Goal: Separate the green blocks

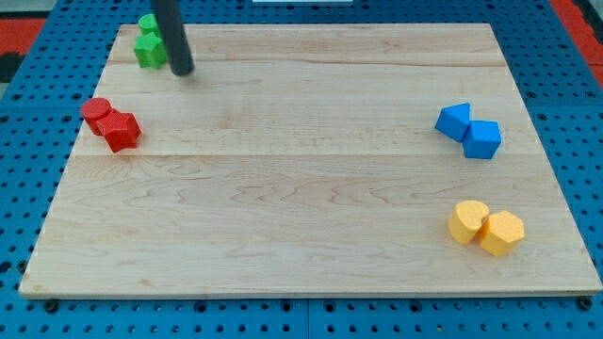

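Two green blocks sit touching at the board's top left corner: one [148, 23] nearer the view's top, its shape partly hidden by the rod, and a larger blocky one [149, 51] just below it. My tip [183, 69] rests on the board just right of the lower green block, close to it or touching it. The dark rod rises from the tip to the view's top and covers the right edge of the green pair.
A red cylinder [95, 111] and a red block [122, 131] touch at the left edge. Two blue blocks [454, 121] [483, 139] touch at the right. A yellow heart-shaped block and a yellow hexagonal block [501, 233] touch at the lower right. The wooden board [301, 207] lies on blue pegboard.
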Tool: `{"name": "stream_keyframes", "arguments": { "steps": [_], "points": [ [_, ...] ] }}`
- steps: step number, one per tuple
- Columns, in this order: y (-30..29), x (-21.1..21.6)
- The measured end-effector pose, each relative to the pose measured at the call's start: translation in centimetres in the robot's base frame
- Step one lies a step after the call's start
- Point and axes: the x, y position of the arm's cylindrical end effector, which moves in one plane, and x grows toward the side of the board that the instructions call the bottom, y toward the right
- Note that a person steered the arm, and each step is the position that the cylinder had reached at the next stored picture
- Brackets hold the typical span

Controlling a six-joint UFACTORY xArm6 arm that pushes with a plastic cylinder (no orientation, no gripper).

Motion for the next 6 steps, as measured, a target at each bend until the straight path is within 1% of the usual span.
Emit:
{"name": "stream_keyframes", "arguments": {
  "steps": [1,2,3,4,5,6],
  "points": [
    [-8.1,-2.3],
    [-15.7,-8.3],
    [-16.0,-11.4],
    [-15.0,-12.4],
    [-4.7,-12.4],
    [2.5,-6.9]
  ]
}}
